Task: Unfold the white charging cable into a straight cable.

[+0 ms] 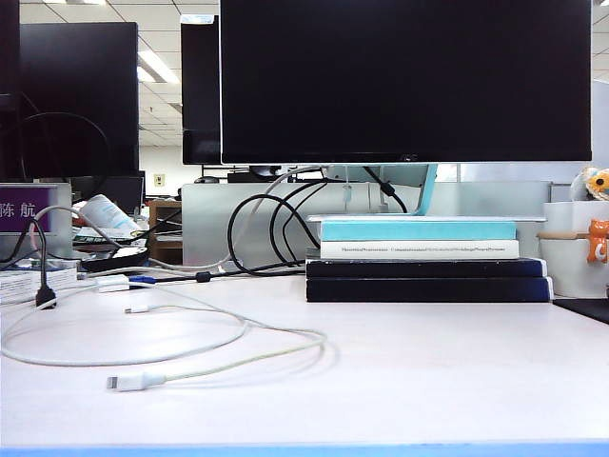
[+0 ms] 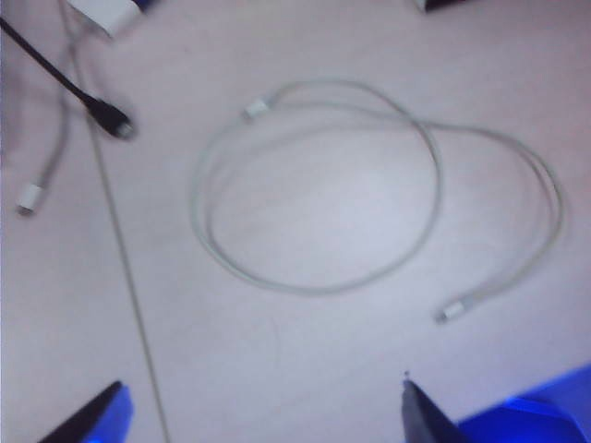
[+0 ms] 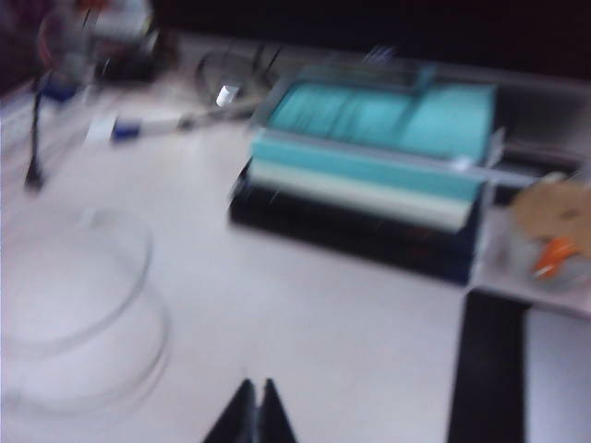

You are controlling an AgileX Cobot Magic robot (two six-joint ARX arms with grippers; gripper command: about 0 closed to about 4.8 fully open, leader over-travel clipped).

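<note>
The white charging cable [image 1: 238, 333] lies slack on the pale table in a loose loop, one white plug [image 1: 128, 383] near the front edge and the other [image 1: 136, 308] further back. Neither gripper shows in the exterior view. In the left wrist view the cable [image 2: 314, 288] lies coiled below my left gripper [image 2: 260, 383], which hangs well above it, open, with nothing between its fingers. My right gripper [image 3: 257, 383] is shut and empty, fingertips together, above bare table. The cable's loop [image 3: 138, 277] is a blurred curve off to its side.
A stack of books [image 1: 423, 257] stands at the back right under a large monitor [image 1: 404, 81], with black cables [image 1: 276, 228] looping behind it. A black plug [image 1: 44, 297] and a white adapter [image 1: 112, 282] lie at the back left. A black mat [image 1: 585, 309] edges the right.
</note>
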